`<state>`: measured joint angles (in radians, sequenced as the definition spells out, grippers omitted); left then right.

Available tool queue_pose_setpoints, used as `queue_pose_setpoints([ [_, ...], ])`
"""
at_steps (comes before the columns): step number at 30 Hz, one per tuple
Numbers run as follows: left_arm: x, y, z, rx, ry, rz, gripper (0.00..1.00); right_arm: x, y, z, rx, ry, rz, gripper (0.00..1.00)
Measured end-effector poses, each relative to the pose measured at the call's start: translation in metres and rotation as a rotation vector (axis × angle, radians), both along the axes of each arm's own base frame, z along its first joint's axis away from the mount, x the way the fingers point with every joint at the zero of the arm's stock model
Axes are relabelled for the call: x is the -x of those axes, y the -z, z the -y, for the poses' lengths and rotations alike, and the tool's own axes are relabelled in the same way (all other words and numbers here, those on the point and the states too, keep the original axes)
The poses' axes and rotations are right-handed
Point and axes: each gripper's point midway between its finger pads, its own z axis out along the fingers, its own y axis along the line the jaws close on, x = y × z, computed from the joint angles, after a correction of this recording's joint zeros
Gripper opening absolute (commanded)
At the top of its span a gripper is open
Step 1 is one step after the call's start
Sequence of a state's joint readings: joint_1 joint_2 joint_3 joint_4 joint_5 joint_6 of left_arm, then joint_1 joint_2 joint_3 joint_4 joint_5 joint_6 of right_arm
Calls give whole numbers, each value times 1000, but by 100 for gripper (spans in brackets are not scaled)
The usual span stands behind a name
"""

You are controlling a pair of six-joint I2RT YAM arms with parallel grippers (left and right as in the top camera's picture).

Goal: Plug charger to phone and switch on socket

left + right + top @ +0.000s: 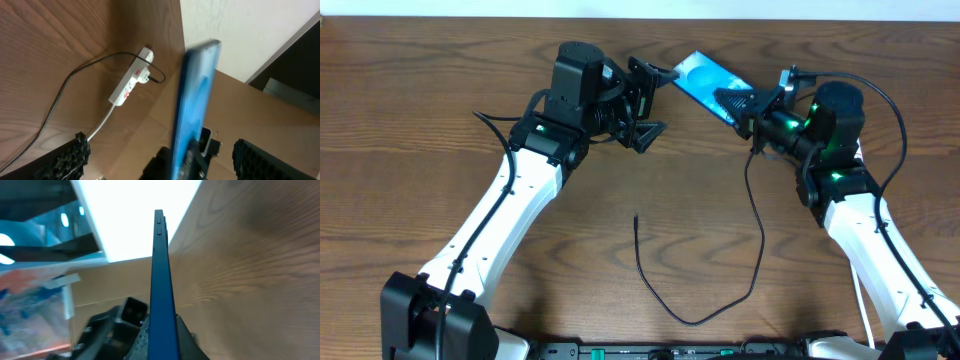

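Note:
The phone (703, 78) has a blue screen and is held tilted above the table's far edge. My right gripper (740, 103) is shut on its right end. In the right wrist view the phone (162, 270) shows edge-on between the jaws (162, 337). My left gripper (655, 100) is open at the phone's left end. In the left wrist view the phone (196, 95) stands between the spread fingers (160, 157) without touching them. The charger (696, 320) lies in a loop on the table, its plug tip (636, 218) free. The socket (131, 82) shows only in the left wrist view.
A black cable (65, 85) runs from a white adapter on the socket, and the socket's white cord (100, 125) trails toward the left gripper. The wooden table (440, 80) ends just beyond the phone. A white cord (865, 305) runs beside the right arm.

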<state>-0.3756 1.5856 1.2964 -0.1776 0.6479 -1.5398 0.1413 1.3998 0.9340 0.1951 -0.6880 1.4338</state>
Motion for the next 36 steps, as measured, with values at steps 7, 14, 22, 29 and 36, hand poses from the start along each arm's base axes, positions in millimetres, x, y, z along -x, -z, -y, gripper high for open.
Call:
queue_pose_setpoints([
  [7, -10, 2, -8, -32, -63, 23, 93, 5, -9, -14, -62, -31, -21, 1],
  [14, -23, -13, -9, -18, -99, 104, 93, 12, -26, -34, -125, -79, 1, 1],
  [22, -25, -13, -10, -21, -109, 110, 93, 24, -27, -54, -201, -118, -93, 1],
  [29, -31, -26, -8, 3, -114, 167, 93, 24, -27, -55, -258, -102, -167, 1],
  [36, -31, -26, -9, 3, -115, 167, 86, 25, -27, -55, -292, -95, -214, 1],
])
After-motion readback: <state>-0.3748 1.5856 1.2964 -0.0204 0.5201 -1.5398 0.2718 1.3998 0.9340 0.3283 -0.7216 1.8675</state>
